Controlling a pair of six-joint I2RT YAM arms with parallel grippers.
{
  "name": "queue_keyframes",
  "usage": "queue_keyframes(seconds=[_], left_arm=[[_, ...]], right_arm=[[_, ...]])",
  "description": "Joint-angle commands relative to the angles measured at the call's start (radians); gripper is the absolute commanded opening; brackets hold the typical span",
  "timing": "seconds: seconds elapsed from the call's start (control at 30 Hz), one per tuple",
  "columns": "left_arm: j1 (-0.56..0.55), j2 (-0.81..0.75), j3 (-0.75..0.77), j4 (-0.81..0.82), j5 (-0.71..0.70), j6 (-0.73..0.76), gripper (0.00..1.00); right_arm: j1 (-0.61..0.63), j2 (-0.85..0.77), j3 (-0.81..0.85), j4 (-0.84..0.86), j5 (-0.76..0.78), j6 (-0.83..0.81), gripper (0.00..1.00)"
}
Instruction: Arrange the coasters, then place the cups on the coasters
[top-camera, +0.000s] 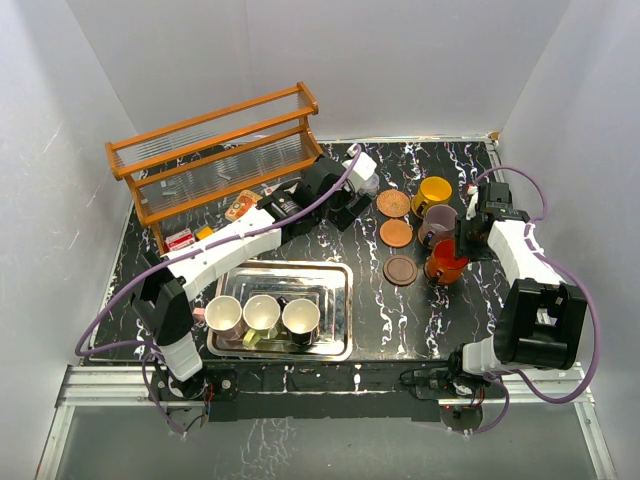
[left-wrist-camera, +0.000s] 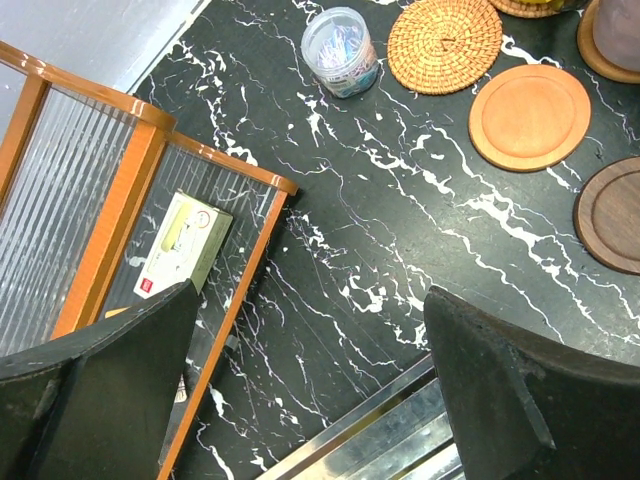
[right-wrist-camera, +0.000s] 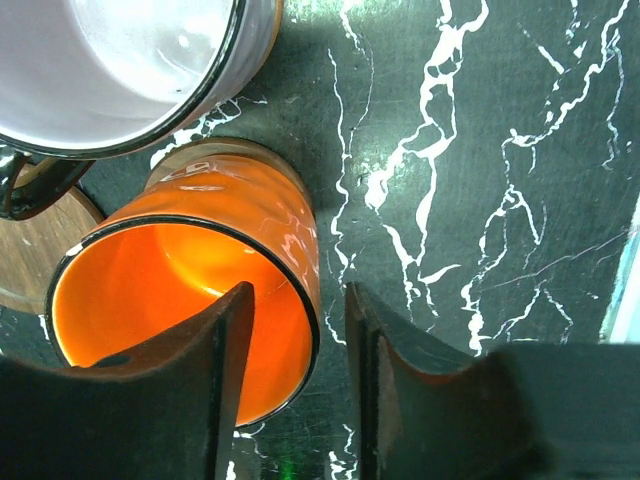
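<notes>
Straddling rim of red-orange mug with my right gripper: one finger inside, other outside, jaws parted off wall, nothing clamped. Mug stood on coaster, just beside mauve mug. My left gripper gaped wide, empty, over table; woven coaster, smooth orange coaster and dark coaster lay well ahead.

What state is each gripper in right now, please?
Left gripper: open, holding nothing.
Right gripper: open, its jaws straddling the wall of the red-orange mug without clamping it.
</notes>
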Motion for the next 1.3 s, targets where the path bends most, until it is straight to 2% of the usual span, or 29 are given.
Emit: queue_keyframes(seconds=[0.0,0.17,0.3,0.5,0.6,0.8,0.97,1.1,1.27], left_arm=[[0.004,-0.074,-0.02,-0.014,0.011,0.049,0.95],[0.01,-0.087,-0.02,-0.083,0.066,0.08,0.96],[0.025,-0.11,-0.025,-0.176,0.145,0.098,0.96],[0.101,-0.175,-0.045,-0.33,0.414,0.122,0.98],[0.126,-0.213,-0.048,-0.452,0.563,0.18,0.99],[0.153,-0.303,-0.092,-0.692,0.75,0.378,0.98],[0.152,-0.314,-0.117,-0.776,0.838,0.469,0.93],[0.126,-0.282,-0.141,-0.795,0.865,0.547,0.89],[0.039,-0.209,-0.171,-0.78,0.814,0.612,0.83]], right_arm=[[-0.005,-0.042,0.059,0.017,0.011,-0.025,0.45],[-0.004,-0.094,0.093,0.028,0.008,-0.054,0.58],[-0.004,-0.116,0.166,0.023,-0.056,-0.081,0.67],[0.004,-0.098,0.262,0.007,-0.244,-0.144,0.77],[0.014,-0.092,0.292,0.021,-0.343,-0.177,0.82],[0.037,-0.086,0.316,0.054,-0.517,-0.258,0.83],[0.068,-0.062,0.331,0.055,-0.567,-0.294,0.83],[0.084,-0.061,0.297,0.082,-0.596,-0.302,0.83],[0.086,-0.06,0.248,0.098,-0.652,-0.339,0.83]])
